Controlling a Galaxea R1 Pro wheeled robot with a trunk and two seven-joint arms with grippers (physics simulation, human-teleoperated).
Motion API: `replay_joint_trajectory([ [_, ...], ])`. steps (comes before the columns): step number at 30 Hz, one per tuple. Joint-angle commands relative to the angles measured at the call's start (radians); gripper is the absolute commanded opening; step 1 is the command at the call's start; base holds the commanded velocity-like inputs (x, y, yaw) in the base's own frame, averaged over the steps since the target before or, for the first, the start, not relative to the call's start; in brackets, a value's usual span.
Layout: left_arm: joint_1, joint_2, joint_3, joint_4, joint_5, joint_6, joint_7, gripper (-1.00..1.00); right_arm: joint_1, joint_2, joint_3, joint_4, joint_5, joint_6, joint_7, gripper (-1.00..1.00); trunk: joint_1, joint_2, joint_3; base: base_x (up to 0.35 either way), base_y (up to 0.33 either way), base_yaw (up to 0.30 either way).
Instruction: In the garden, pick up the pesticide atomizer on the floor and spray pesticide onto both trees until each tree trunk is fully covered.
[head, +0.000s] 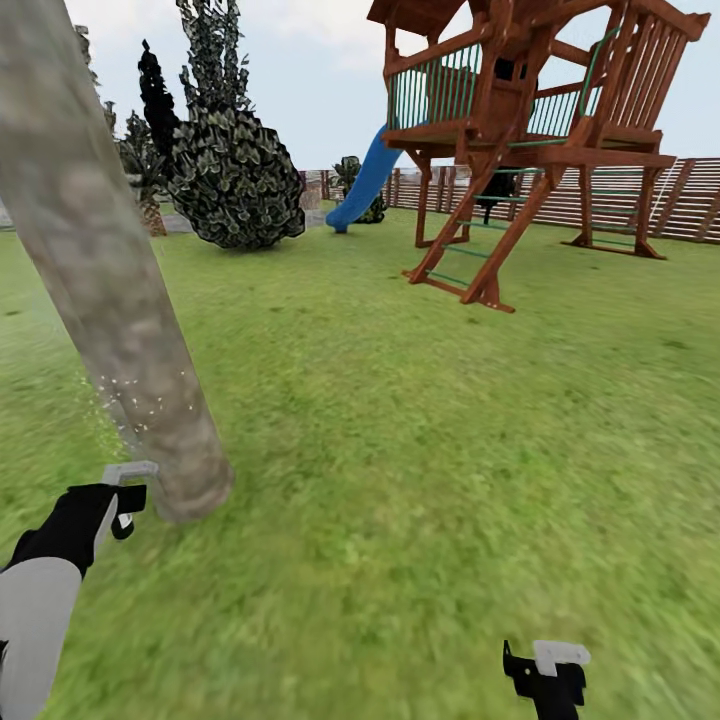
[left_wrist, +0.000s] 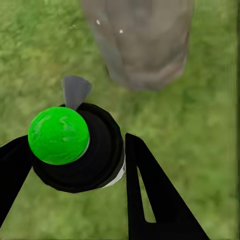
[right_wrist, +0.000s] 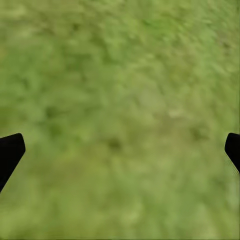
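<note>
A pale grey-tan tree trunk (head: 110, 290) leans up the left of the head view, its flared base (left_wrist: 142, 45) just ahead of my left gripper (head: 118, 500). That gripper (left_wrist: 75, 170) is shut on the pesticide atomizer (left_wrist: 80, 150), a small black bottle whose round top shows green, with a grey nozzle (head: 130, 470) pointing at the trunk. Whitish pesticide specks (head: 135, 400) dot the lower bark. My right gripper (head: 545, 670) hangs low at the right, open over bare grass (right_wrist: 120, 150).
A red-brown wooden play tower (head: 520, 130) with a blue slide (head: 362, 185) stands ahead on the lawn. A dark round bush (head: 235, 180) and narrow black trees are at the back left. A slatted fence (head: 690, 205) closes the far side.
</note>
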Motion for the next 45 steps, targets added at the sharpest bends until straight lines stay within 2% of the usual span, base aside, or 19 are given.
replay_joint_trajectory([
  [1,0.002,0.001,0.001,0.014,-0.001,-0.001,0.000,-1.00,0.000,0.000,0.000,0.000,0.000,0.000,0.000,1.00,0.000,0.000,0.000,0.281,-0.155,0.000],
  [5,0.023,0.006,0.031,0.065,-0.004,-0.040,0.000,-1.00,0.000,0.001,0.000,0.000,-0.001,0.000,0.000,1.00,0.000,0.000,0.000,0.245,-0.144,0.004],
  [7,0.024,-0.013,0.034,0.072,0.000,-0.047,0.004,-1.00,0.000,0.001,0.000,0.000,-0.002,0.000,0.000,1.00,0.000,0.000,0.000,0.037,-0.022,0.198],
  [8,0.024,-0.035,0.036,0.074,-0.002,-0.049,0.004,-1.00,0.000,0.001,0.000,0.000,-0.002,0.000,0.000,1.00,0.000,0.000,0.000,0.009,-0.005,0.259],
  [10,0.033,-0.049,0.037,0.074,-0.005,-0.050,0.014,-1.00,0.000,0.002,0.000,0.000,-0.002,0.000,0.000,1.00,0.000,0.000,0.000,0.003,-0.002,0.271],
  [12,0.047,-0.041,0.038,0.073,-0.007,-0.052,0.021,-1.00,0.000,0.001,0.000,0.000,-0.002,0.000,0.000,1.00,0.000,0.000,0.000,0.001,0.000,0.276],
  [14,0.060,-0.016,0.038,0.073,-0.007,-0.052,0.024,-1.00,0.000,0.002,0.000,0.000,-0.002,0.000,0.000,1.00,0.000,0.000,0.000,0.000,0.000,0.277],
  [15,0.066,-0.014,0.037,0.072,-0.006,-0.053,0.024,-1.00,0.000,0.002,0.000,0.000,-0.002,0.000,0.000,1.00,0.000,0.000,0.000,0.000,0.000,0.260],
  [23,0.074,-0.038,0.039,0.057,0.000,-0.057,0.025,-1.00,0.000,0.001,0.000,0.001,-0.002,0.000,0.000,1.00,0.000,0.000,0.000,0.216,-0.109,0.025],
  [34,0.074,-0.038,0.037,0.056,-0.004,-0.057,0.025,-1.00,0.000,0.002,0.000,0.001,-0.002,0.000,0.000,1.00,0.000,0.000,0.000,0.104,-0.243,0.020],
  [45,0.074,-0.042,0.027,0.052,-0.005,-0.057,0.035,-1.00,0.000,0.002,0.000,0.000,-0.002,0.000,0.000,1.00,0.000,0.000,0.000,0.119,-0.273,0.253],
])
